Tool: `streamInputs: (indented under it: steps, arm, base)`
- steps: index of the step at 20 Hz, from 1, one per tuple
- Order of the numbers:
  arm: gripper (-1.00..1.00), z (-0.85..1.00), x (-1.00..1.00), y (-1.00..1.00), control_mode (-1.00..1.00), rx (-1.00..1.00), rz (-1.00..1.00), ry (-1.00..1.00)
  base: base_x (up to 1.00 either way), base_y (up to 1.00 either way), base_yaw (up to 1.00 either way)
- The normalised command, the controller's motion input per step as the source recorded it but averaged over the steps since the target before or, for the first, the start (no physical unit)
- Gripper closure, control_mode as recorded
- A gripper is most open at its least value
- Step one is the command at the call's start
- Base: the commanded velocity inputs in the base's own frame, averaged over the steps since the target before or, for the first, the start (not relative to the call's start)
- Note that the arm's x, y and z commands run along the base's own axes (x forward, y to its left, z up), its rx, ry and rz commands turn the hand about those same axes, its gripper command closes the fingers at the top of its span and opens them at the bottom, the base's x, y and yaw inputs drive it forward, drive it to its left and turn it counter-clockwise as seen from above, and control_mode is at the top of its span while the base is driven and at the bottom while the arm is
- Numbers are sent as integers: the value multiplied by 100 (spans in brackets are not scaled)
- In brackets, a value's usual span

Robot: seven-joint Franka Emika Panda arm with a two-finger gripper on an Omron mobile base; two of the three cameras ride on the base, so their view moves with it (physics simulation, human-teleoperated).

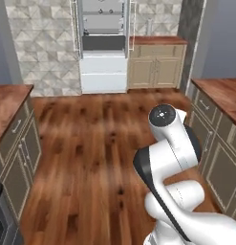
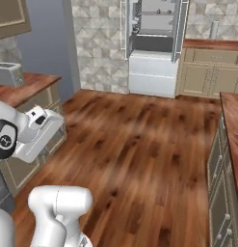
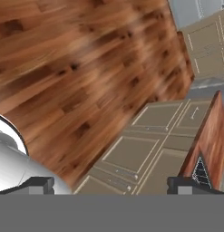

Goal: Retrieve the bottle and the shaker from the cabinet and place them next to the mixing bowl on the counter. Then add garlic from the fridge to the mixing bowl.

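Here the gripper (image 3: pixel 111 185) was seen released, jaws spread wide with nothing between them, its fingertips (image 3: pixel 40 183) aimed down over the wood floor (image 1: pixel 91 143) and the beige base cabinets (image 3: pixel 145 154) on the right. The arm (image 1: pixel 169 143) was folded up near the base, mid-room. The fridge (image 1: pixel 103 45) was set against the far wall with its doors swung open and shelves exposed; garlic could not be made out inside. A toaster (image 2: pixel 8 74) was noted on the left counter (image 2: pixel 29 87). Where bottle, shaker and mixing bowl were could not be told.
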Motion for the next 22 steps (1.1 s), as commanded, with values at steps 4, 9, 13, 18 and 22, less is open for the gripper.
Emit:
streamInputs:
  steps: [4,9,13,18,22]
  arm:
    - [-100,0,0,0,100,0,0,0]
    - [-100,0,0,0,100,0,0,0]
    - [-100,0,0,0,100,0,0,0]
    - [-100,0,0,0,100,0,0,0]
    - [-100,0,0,0,100,0,0,0]
  base:
    - [84,0,-34]
    - [74,19,-35]
    - [65,36,-27]
    - [62,44,-18]
    - [74,60,-13]
